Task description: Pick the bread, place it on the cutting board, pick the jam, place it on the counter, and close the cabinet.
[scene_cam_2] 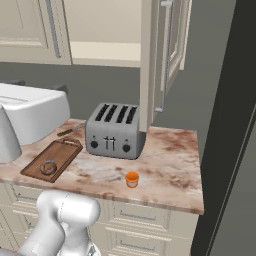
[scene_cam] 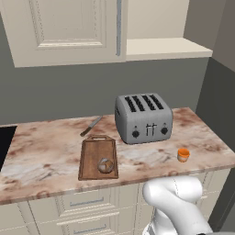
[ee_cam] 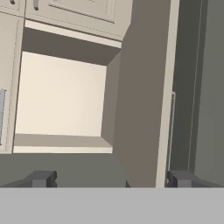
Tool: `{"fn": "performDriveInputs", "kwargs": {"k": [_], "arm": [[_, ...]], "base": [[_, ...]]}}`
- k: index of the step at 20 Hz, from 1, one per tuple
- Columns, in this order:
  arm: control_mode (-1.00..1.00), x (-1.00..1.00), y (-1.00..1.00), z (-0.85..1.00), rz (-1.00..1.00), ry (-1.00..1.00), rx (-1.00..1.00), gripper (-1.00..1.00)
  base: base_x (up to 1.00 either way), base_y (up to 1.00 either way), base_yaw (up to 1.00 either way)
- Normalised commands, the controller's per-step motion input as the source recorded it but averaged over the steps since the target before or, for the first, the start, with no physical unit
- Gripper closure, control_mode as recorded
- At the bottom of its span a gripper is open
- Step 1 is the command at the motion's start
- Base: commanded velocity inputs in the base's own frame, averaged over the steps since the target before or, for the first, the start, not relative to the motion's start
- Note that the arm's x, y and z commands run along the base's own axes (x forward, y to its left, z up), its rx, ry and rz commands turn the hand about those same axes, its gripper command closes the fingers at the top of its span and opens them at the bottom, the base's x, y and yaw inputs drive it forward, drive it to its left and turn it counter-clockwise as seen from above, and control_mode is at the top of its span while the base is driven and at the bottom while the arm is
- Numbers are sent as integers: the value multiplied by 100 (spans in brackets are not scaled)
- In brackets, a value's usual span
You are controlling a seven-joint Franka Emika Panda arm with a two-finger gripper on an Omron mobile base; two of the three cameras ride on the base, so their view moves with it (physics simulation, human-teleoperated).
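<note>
The bread [scene_cam: 106,165] [scene_cam_2: 48,167] lies on the near end of the cutting board [scene_cam: 94,153] [scene_cam_2: 60,152], left of the toaster. The orange jam [scene_cam: 183,154] [scene_cam_2: 132,179] stands on the counter [scene_cam: 46,156] [scene_cam_2: 170,165], in front of the toaster's right end. The cabinet [scene_cam: 64,27] has its right door [scene_cam_2: 150,65] [ee_cam: 142,87] swung open, showing a bare cream shelf [scene_cam: 165,47] [ee_cam: 61,94]. My gripper [ee_cam: 111,180] is open with nothing between its fingertips [ee_cam: 41,178]. It is raised and faces the open compartment and the door's edge.
A grey four-slot toaster [scene_cam: 143,118] [scene_cam_2: 114,131] stands at the back of the counter. A knife [scene_cam: 91,126] lies behind the board. The open door's slim handle [ee_cam: 171,131] [scene_cam_2: 162,55] faces the dark side wall [scene_cam_2: 225,125]. Drawers [scene_cam: 82,202] run below the counter.
</note>
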Motion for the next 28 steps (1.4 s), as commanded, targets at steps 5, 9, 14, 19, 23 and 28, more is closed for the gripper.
{"fn": "performDriveInputs", "kwargs": {"k": [5,9,14,19,23,28], "arm": [[-100,-19,-19,0,0,0,0,-100],[-100,-17,-19,0,0,0,0,-100],[-100,-11,-18,0,0,0,0,-100],[-100,1,-9,0,3,0,0,-100],[-100,14,-2,0,9,0,0,-100],[-100,11,-16,0,5,0,0,-100]], "base": [[0,0,0],[0,0,0],[0,0,0],[0,0,0],[0,0,0],[0,0,0]]}}
